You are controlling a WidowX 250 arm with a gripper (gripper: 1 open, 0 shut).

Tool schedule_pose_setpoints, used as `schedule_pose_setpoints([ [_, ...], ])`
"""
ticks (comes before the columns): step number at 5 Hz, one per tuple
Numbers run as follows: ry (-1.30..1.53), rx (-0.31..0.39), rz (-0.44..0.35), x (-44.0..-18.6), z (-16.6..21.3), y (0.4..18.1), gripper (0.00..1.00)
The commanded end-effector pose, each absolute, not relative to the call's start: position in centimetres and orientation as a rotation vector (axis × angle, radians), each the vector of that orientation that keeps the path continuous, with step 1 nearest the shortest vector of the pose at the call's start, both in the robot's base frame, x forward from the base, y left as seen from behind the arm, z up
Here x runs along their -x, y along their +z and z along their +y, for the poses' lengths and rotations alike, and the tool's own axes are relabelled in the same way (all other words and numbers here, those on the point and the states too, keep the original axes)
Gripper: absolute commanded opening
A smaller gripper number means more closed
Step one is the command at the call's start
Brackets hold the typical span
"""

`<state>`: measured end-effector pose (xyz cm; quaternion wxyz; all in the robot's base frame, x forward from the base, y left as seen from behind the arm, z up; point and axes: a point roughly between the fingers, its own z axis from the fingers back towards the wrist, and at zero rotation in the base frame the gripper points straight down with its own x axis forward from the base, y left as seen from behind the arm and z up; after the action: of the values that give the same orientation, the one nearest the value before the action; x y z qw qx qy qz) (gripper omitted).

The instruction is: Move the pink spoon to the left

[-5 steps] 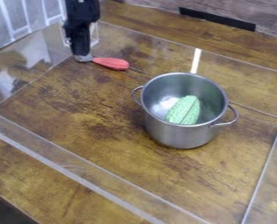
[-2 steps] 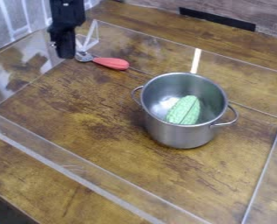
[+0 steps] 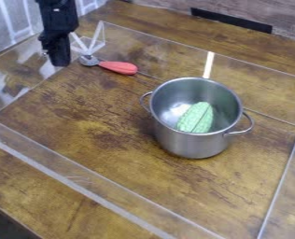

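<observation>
The pink spoon [image 3: 118, 67] lies flat on the wooden table at the back left, its thin end pointing left. My black gripper [image 3: 58, 62] hangs straight down just left of that end, low over the table. Its fingers are shut with nothing between them. A small gap shows between the fingertips and the spoon, so they look apart.
A steel pot [image 3: 220, 137] stands right of centre with a green ribbed item [image 3: 198, 118] inside. Clear acrylic walls [image 3: 63, 177] ring the table. Pale wiry prongs [image 3: 95, 37] show just behind the spoon.
The gripper slid left and a little lower, from above the spoon's thin end to beside it. The spoon has stayed where it was.
</observation>
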<state>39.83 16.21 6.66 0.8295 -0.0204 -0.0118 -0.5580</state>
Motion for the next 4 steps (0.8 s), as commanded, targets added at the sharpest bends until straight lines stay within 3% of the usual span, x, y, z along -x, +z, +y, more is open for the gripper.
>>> schedule_pose_setpoints([
  [1, -1.18, -0.058, -0.114, -40.1, 17.8, 11.1, 1.0],
  [4, -1.207, -0.033, -0.158, -40.9, 18.2, 9.9, 1.0],
])
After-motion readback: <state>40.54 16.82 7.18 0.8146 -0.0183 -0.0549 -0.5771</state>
